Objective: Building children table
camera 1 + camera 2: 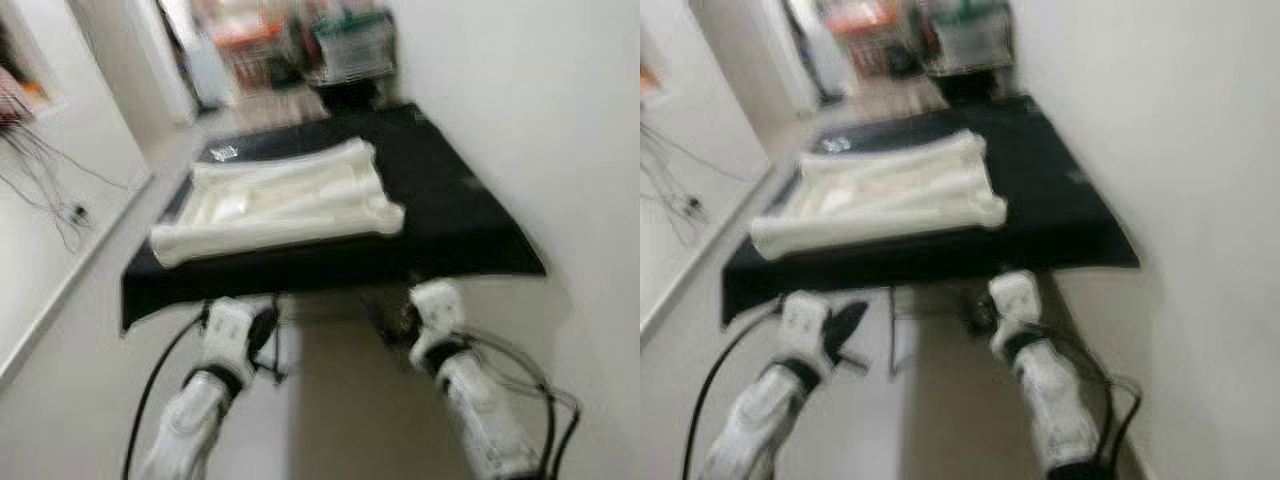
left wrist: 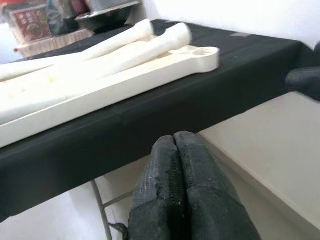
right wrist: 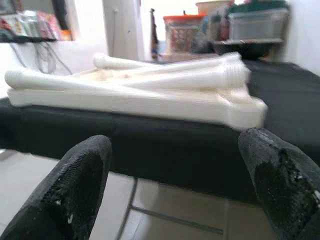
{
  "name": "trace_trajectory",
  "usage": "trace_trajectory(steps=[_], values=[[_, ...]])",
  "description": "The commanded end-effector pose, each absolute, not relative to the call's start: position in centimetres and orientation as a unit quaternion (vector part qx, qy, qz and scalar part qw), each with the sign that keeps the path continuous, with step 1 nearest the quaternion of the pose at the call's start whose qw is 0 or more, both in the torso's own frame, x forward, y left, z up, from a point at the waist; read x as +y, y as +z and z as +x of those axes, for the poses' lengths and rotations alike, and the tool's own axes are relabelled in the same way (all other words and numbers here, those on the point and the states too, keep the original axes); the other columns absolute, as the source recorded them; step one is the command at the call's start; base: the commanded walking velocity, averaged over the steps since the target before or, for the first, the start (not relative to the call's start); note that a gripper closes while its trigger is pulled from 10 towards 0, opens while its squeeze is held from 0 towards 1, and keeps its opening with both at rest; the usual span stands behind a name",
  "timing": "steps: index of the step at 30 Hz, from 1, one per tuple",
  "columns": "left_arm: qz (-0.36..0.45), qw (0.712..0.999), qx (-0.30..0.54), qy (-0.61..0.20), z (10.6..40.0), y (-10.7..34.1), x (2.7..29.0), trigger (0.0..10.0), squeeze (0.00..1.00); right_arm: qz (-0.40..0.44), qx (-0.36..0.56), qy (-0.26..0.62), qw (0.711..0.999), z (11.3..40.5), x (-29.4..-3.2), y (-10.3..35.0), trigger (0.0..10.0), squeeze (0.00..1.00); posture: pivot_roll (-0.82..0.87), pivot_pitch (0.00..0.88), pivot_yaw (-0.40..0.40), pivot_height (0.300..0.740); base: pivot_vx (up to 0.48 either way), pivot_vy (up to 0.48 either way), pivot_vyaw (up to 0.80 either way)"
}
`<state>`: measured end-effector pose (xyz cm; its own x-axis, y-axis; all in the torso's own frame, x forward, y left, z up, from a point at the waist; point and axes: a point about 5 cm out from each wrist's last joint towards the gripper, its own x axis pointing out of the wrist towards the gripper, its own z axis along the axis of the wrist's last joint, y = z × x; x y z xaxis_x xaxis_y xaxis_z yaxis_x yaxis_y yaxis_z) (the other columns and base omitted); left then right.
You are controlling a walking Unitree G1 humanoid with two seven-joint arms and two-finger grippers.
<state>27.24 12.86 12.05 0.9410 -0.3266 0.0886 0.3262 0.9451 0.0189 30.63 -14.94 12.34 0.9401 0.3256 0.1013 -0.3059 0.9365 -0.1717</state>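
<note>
White walls close in on both sides of a narrow room, and ahead of me a low table draped in a black cloth (image 1: 450, 200) stands against the right-hand wall. Head views are blurred, so I judge I am walking up to it.

On the cloth lies the children's table kit: a cream tabletop panel (image 1: 250, 205) lying flat, with rounded corner sockets, and loose cream legs (image 3: 165, 77) resting lengthwise along it. I read that as parts kept together on one raised surface so both arms can reach them from the near edge. A small packet (image 1: 224, 153) sits on the cloth beyond the panel; its contents are too blurred to tell. Storage bins (image 1: 352, 45) stand further back.

Both arms are held higher than the table top, short of the cloth's near edge and apart from the parts. My left gripper (image 2: 175, 150) has its two black fingers pressed together, holding nothing, pointed toward the table. My right gripper (image 3: 175, 170) is spread wide with the panel's near edge framed between its fingers, which suits a grab at the panel or a leg once I am closer.

Nothing is assembled yet as far as I can see; no leg stands in a socket.
</note>
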Motion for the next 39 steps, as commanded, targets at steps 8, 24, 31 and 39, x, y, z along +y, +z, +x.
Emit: trace_trajectory(steps=[8, 24, 31, 39], values=[[0.002, 0.989, -0.039, -0.14, 27.8, 12.3, 14.4, 10.0, 0.0, -0.113, -0.119, 0.219, 0.962, 31.9, -13.4, 16.3, 10.0, 0.0, -0.03, 0.0, 0.1, 0.74, 0.315, 0.0, 0.0], [-0.019, 0.986, -0.042, -0.16, 28.2, 12.8, 13.1, 10.0, 0.0, -0.226, -0.141, 0.308, 0.913, 32.7, -13.2, 20.5, 10.0, 0.0, -0.02, 0.0, 0.102, 0.74, 0.308, 0.0, 0.35], [-0.03, 0.982, -0.033, -0.181, 28.1, 12.5, 12.2, 10.0, 0.0, -0.346, -0.07, 0.311, 0.882, 33.8, -14.7, 23.5, 10.0, 0.0, -0.02, 0.0, 0.1, 0.74, 0.307, 0.0, 0.0], [-0.035, 0.98, -0.032, -0.196, 27.9, 12.6, 11.5, 10.0, 0.0, -0.396, -0.018, 0.347, 0.85, 33.5, -15.8, 24.5, 10.0, 0.0, -0.02, 0.0, 0.093, 0.74, 0.304, 0.0, 0.0]])
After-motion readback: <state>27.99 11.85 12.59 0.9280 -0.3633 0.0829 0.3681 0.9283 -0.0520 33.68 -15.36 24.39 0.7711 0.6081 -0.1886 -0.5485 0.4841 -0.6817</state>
